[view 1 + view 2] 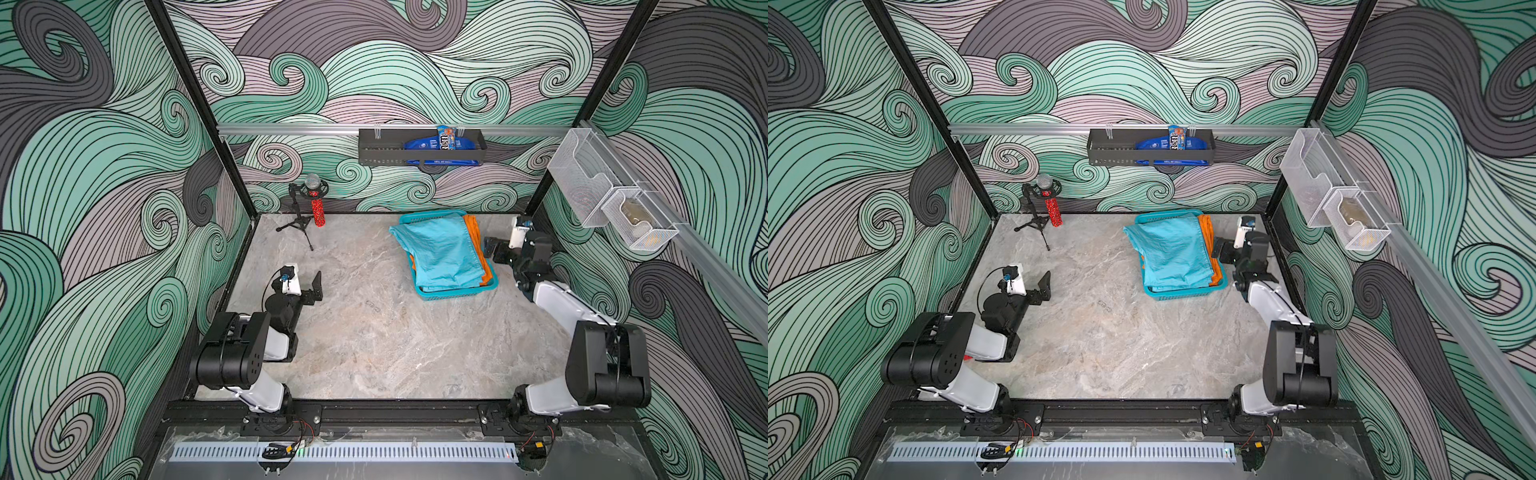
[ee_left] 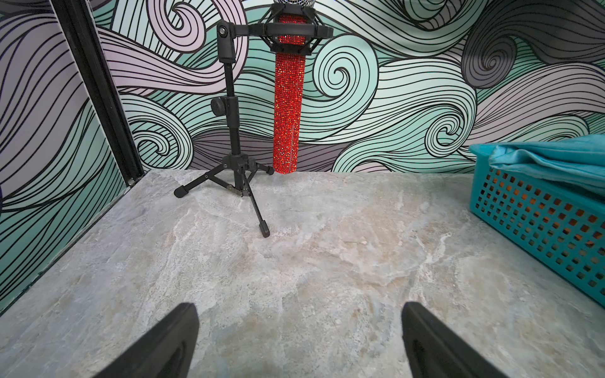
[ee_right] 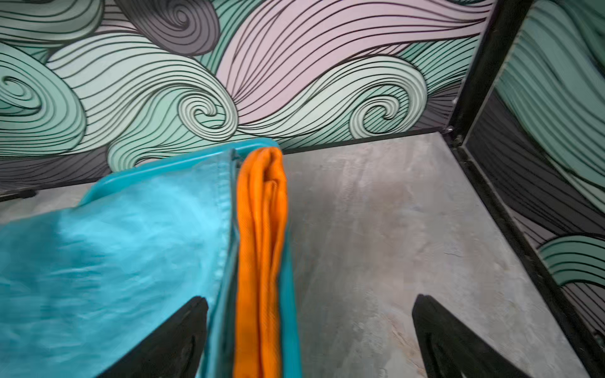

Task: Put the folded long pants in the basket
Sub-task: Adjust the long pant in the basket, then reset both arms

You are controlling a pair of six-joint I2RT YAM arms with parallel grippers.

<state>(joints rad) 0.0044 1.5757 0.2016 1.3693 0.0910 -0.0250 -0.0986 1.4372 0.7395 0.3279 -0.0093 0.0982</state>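
The turquoise basket stands at the back right of the table. Folded turquoise long pants lie on top in it, spilling over its left rim. Orange long pants show beneath them along the right side. My right gripper is open and empty at the basket's right rim: one finger is over the turquoise pants, the other over bare table, with the orange pants between. My left gripper is open and empty at the left, away from the basket.
A red microphone on a black tripod stand stands at the back left. A black tray with snack packets hangs on the back wall. White wire-mesh bins hang on the right wall. The marble table stretches between the arms.
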